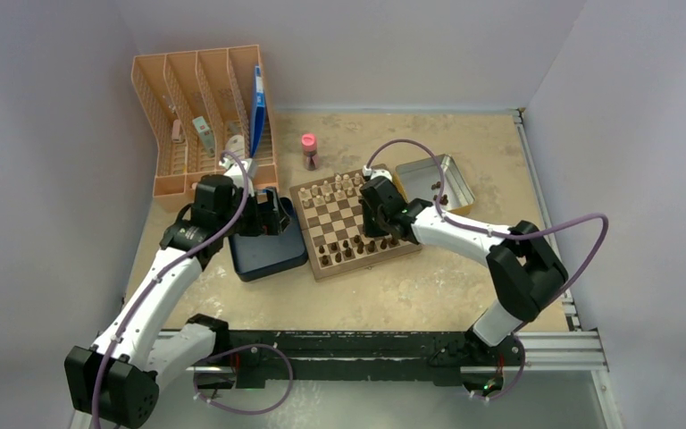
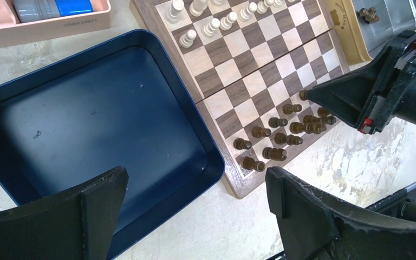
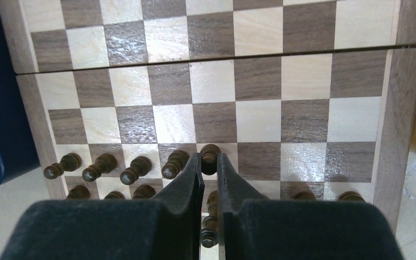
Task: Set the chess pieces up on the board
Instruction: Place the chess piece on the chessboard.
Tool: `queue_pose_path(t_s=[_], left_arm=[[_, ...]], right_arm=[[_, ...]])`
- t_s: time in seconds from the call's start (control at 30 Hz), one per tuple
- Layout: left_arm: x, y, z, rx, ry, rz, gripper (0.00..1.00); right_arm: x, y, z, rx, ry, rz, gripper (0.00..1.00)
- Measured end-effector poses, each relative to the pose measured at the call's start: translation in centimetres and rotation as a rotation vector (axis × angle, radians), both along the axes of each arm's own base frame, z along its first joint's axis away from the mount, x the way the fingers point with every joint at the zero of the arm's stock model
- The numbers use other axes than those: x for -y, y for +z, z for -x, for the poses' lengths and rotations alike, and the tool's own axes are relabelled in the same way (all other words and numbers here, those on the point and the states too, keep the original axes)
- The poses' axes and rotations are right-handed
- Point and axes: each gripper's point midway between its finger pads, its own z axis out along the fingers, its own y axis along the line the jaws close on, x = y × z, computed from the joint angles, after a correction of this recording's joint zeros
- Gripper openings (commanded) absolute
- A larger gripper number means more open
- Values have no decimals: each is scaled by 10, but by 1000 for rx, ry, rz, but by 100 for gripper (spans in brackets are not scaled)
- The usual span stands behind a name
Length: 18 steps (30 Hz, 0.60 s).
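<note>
Right wrist view showed the right gripper (image 3: 209,165) clenched on a dark pawn (image 3: 211,150) in the second row from the near edge of the board (image 3: 260,81), in line with other dark chess pieces (image 3: 135,169). The left gripper (image 2: 195,179) hung released, jaws wide, over the blue box (image 2: 86,119) beside the board.

The board (image 2: 249,65) carries alternating dark walnut-brown and light tan checks inside a plain wood border. One set of chess pieces (image 2: 260,131) is dark brown; the cream pieces (image 2: 188,38) are pale ivory. The box (image 2: 103,119) is plain dark navy blue. The rack (image 1: 196,89) is peach-orange with finely perforated lattice walls and holds a bright blue panel (image 1: 257,107). The small bottle (image 1: 308,150) is pink, and the tin (image 1: 435,179) is silvery grey. The table (image 1: 411,295) is sandy beige with paler mottling. The left arm (image 1: 156,295) and right arm (image 1: 455,232) have white links and black joints. The cables (image 1: 581,241) are purple.
</note>
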Motion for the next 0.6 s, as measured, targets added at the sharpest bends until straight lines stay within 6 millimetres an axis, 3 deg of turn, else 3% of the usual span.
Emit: queue_pose_path(t_s=[0.2, 0.6], left_arm=[[-1, 2, 0, 8, 7, -3, 99], [-3, 1, -1, 12, 10, -11, 99]], right_arm=[[1, -11, 7, -33, 12, 33, 10], [0, -9, 8, -36, 16, 48, 11]])
